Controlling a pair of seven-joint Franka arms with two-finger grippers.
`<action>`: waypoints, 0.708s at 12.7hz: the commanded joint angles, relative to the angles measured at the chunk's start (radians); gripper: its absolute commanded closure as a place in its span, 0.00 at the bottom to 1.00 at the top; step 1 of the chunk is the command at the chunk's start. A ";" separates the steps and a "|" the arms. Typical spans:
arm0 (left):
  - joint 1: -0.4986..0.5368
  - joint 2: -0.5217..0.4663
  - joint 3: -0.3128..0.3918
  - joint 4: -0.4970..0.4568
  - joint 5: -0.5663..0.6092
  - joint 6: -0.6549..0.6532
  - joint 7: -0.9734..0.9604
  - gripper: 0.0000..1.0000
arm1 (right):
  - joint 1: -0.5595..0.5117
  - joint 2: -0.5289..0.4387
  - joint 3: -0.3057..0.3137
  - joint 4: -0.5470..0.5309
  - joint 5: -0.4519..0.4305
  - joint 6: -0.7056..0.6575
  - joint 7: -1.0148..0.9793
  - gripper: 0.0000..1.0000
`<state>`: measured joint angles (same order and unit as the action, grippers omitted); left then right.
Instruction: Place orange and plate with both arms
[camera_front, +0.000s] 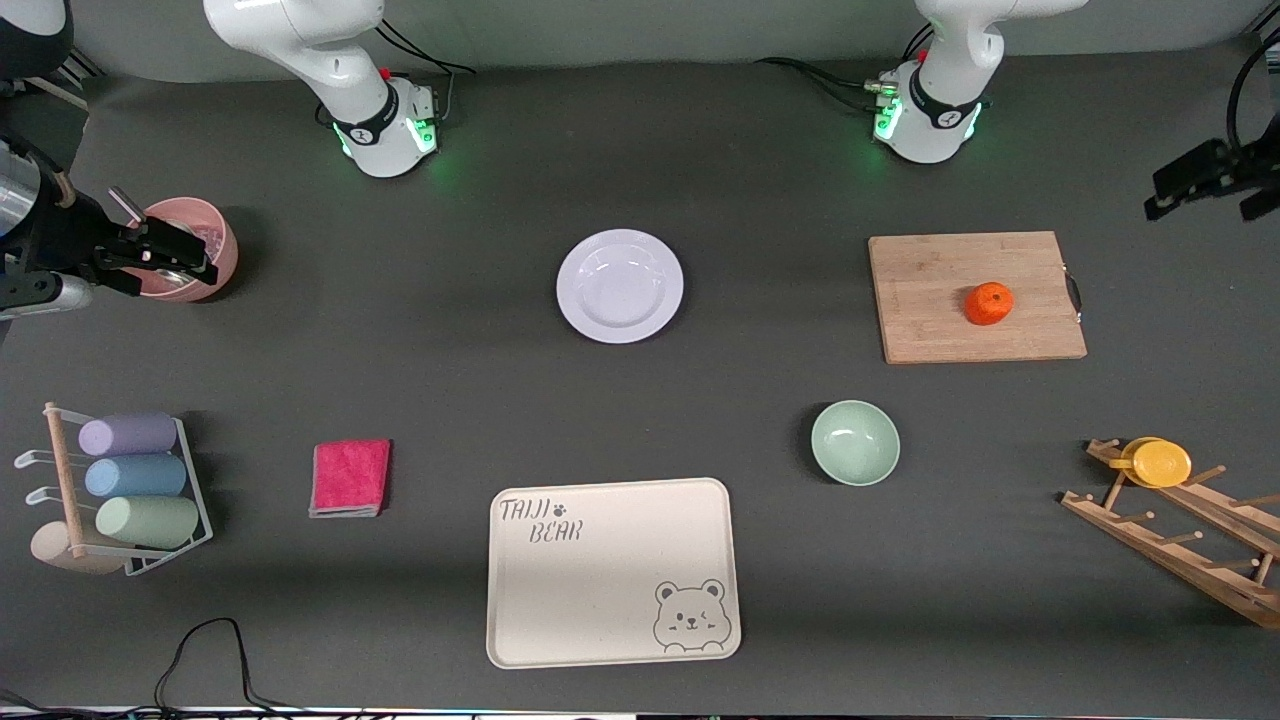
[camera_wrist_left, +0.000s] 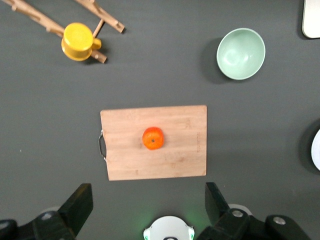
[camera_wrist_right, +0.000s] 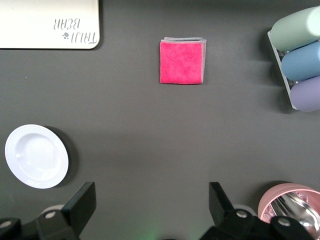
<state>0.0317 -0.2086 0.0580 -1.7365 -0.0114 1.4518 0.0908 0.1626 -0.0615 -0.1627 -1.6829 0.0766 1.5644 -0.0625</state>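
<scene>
From the front, the orange (camera_front: 989, 303) sat on the cutting board (camera_front: 976, 297) and the plate (camera_front: 620, 286) lay mid-counter. In the left wrist view, the left hand (camera_wrist_left: 147, 205) was released above the orange (it could roll). In the right wrist view, the right hand (camera_wrist_right: 152, 204) was released too; the plate's (camera_wrist_right: 36, 156) slick rim might slip.

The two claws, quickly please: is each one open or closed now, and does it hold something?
Left claw: open, holding nothing, high over the cutting board with the orange.
Right claw: open, holding nothing, up over bare table.
</scene>
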 joint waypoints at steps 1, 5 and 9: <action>-0.001 -0.167 0.019 -0.208 0.008 0.051 0.023 0.00 | 0.008 -0.006 -0.001 0.018 -0.017 -0.010 0.018 0.00; -0.003 -0.270 0.019 -0.348 0.028 0.085 0.023 0.00 | 0.009 0.003 0.000 0.048 -0.018 -0.012 0.012 0.00; -0.001 -0.255 0.019 -0.440 0.060 0.207 0.023 0.00 | 0.008 0.000 -0.001 0.043 -0.009 -0.015 0.021 0.00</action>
<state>0.0324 -0.4461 0.0779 -2.0880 0.0289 1.5731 0.1015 0.1641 -0.0620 -0.1617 -1.6527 0.0740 1.5649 -0.0625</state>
